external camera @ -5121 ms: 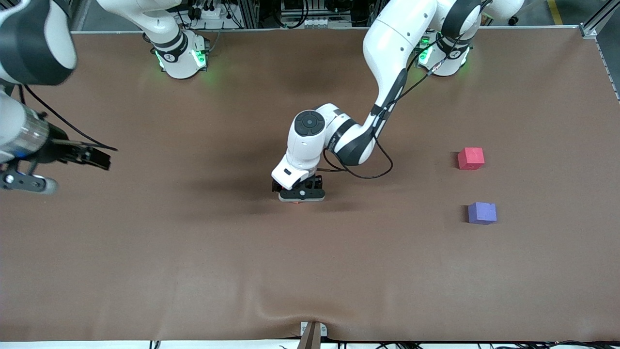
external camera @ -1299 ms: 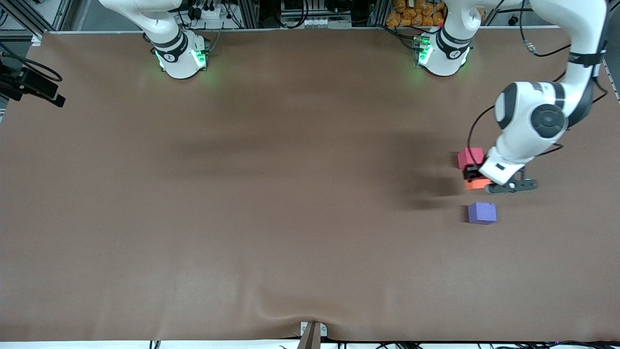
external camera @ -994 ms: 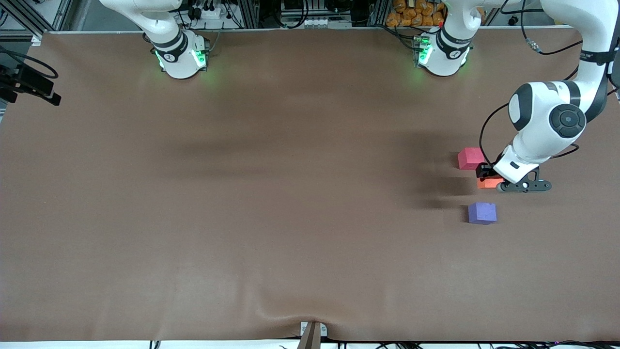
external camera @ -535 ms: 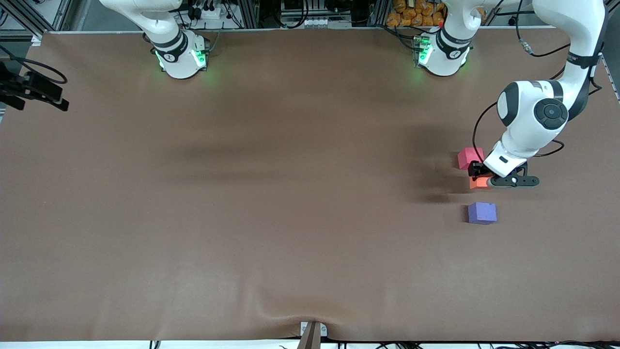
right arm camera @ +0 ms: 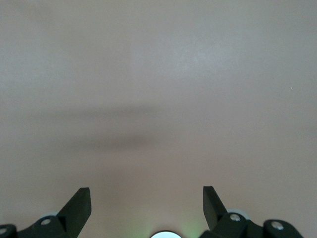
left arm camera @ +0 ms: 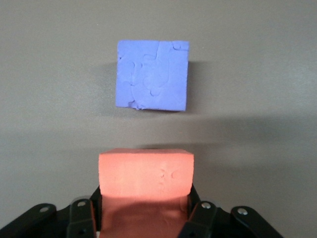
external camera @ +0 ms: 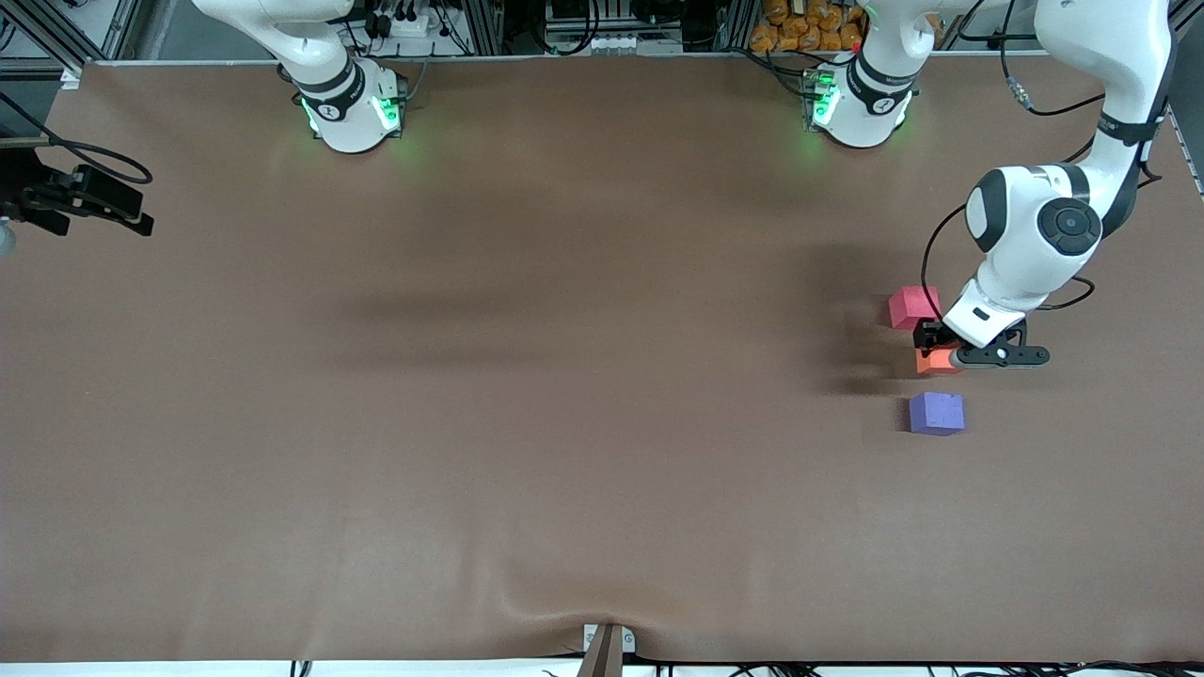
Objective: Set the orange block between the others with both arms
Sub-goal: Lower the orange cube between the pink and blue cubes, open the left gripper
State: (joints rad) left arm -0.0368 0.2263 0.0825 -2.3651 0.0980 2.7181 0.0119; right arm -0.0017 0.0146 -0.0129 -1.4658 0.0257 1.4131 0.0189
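Note:
My left gripper (external camera: pixel 939 354) is shut on the orange block (external camera: pixel 933 362), low over the table between the red-pink cube (external camera: pixel 911 307) and the purple-blue cube (external camera: pixel 937 414). In the left wrist view the orange block (left arm camera: pixel 145 172) fills the space between the fingers (left arm camera: pixel 198 214) of the left gripper (left arm camera: pixel 145 206). The purple-blue cube (left arm camera: pixel 152 82) lies a short gap ahead of it. I cannot tell whether the block touches the table. My right gripper (external camera: pixel 124 211) hangs open and empty at the right arm's end of the table. The right gripper (right arm camera: pixel 146 196) sees only bare surface.
The brown table mat (external camera: pixel 564 376) carries only the cubes. The two green-lit arm bases (external camera: pixel 353 108) (external camera: pixel 851 99) stand along its edge farthest from the front camera. A small bracket (external camera: pixel 607 644) sits at the nearest edge.
My left gripper, now holding the orange block, moved far toward the left arm's end, to a place between the two cubes. The right gripper drifted slightly over its end of the table.

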